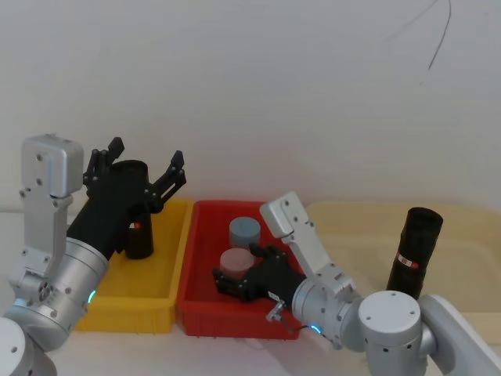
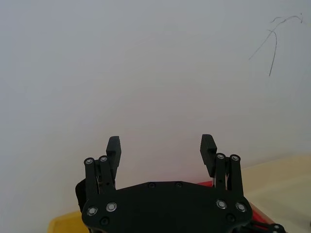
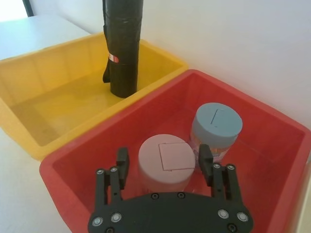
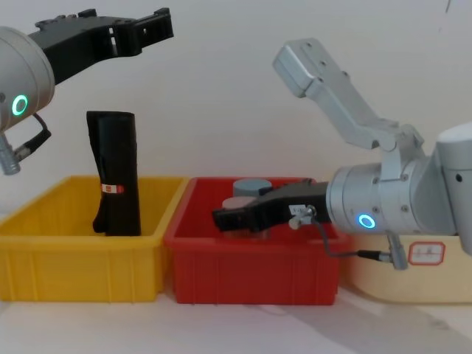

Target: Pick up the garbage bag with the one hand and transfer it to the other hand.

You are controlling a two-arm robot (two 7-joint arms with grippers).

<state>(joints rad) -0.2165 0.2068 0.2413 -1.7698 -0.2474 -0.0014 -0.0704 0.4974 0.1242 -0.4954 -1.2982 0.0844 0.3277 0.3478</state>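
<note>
Yellow bin (image 4: pixel 44 258): bag roll (image 4: pixel 116 173) upright inside, near red bin (image 4: pixel 243 265).

Left gripper (image 4: pixel 144 29) above roll, wide open, empty.

Right gripper (image 3: pixel 165 162) open round pink jar (image 3: pixel 166 162), not clamped.

Roll likely light, stiff, slick film (grip mid-body, below label).

From the head view the left pincer (image 1: pixel 145 166) covers most of the garbage bag (image 1: pixel 138 235) in the yellow bin (image 1: pixel 176 258). The right pincer (image 1: pixel 225 283) partly blocks the pink jar (image 1: pixel 235 261). Label text on the second roll (image 1: pixel 413 252) is unreadable.
</note>
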